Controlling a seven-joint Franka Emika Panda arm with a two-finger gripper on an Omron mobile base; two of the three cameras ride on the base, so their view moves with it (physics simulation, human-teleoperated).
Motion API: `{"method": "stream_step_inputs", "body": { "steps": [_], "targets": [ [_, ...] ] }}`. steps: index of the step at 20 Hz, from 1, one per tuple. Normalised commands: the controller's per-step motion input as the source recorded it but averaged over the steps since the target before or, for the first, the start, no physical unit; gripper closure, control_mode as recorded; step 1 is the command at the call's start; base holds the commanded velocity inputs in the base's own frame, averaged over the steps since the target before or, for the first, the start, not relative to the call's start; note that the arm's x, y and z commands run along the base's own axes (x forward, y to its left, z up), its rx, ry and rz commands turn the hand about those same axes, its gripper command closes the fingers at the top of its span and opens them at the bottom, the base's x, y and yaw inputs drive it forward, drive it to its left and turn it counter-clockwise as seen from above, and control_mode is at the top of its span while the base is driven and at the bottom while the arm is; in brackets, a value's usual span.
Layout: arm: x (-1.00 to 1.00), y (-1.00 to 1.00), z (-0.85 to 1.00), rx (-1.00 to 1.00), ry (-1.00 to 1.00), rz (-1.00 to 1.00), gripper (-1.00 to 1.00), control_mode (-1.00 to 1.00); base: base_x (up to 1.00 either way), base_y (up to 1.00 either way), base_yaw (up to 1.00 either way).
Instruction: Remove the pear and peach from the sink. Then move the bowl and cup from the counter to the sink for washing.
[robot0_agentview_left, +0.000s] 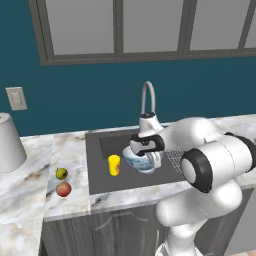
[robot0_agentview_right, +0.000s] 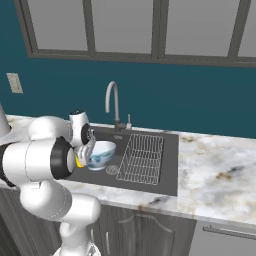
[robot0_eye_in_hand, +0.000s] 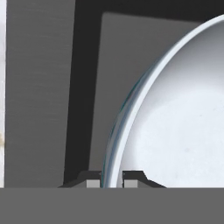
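Seen from the left base camera, the white arm reaches over the large dark grey rectangular sink (robot0_agentview_left: 95, 165), its tool (robot0_agentview_left: 148, 159) clamped on the rim of the wide, pale bluish-white translucent bowl (robot0_agentview_left: 137, 161), which sits over the middle of the basin beneath the curved steel faucet (robot0_agentview_left: 148, 97). The small bright yellow cylindrical cup (robot0_agentview_left: 114, 165) stands upright inside the basin, just left of the bowl and apart from it. On the white marble counter (robot0_agentview_left: 30, 180) left of the sink, the small yellow-green pear (robot0_agentview_left: 61, 173) lies just behind the round reddish-orange peach (robot0_agentview_left: 63, 189), the two close together. A large grey-white conical vessel (robot0_agentview_left: 9, 142) stands upturned at the far left edge, below a pale wall socket (robot0_agentview_left: 16, 98). From the right base camera, the bowl (robot0_agentview_right: 101, 152) hangs tilted at the end of the arm over the left part of the sink (robot0_agentview_right: 170, 170), a sliver of the yellow cup (robot0_agentview_right: 79, 162) showing behind the arm; a wire rack (robot0_agentview_right: 142, 157) fills the right part of the basin, and the round drain (robot0_agentview_right: 113, 170) lies just below the bowl. From the hand camera, the two dark fingertips (robot0_eye_in_hand: 92, 178) pinch the bowl's (robot0_eye_in_hand: 183, 127) thin rim between them, the white inside of the bowl curving away to the right and the dark sink floor (robot0_eye_in_hand: 113, 65) lying behind it.
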Motion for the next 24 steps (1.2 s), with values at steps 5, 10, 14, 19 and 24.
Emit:
{"method": "stream_step_inputs", "body": {
  "steps": [5, 10, 14, 19, 24],
  "targets": [
    [0.09, 0.0, -0.11, 0.0, -0.01, 0.0, 1.0, -1.0, 0.0, 0.0, 0.0],
    [0.11, 0.0, -0.09, 0.0, -0.01, 0.0, 1.0, -1.0, 0.0, 0.0, 0.0],
    [0.15, 0.0, -0.05, 0.0, 0.0, 0.0, 1.0, -1.0, 0.0, 0.0, 0.0],
    [0.12, 0.0, -0.07, 0.0, 0.0, 0.0, 1.0, -1.0, 0.0, 0.0, 0.0],
    [0.1, 0.0, -0.11, 0.0, -0.01, 0.0, 1.0, -1.0, 0.0, 0.0, 0.0]
  ]
}}
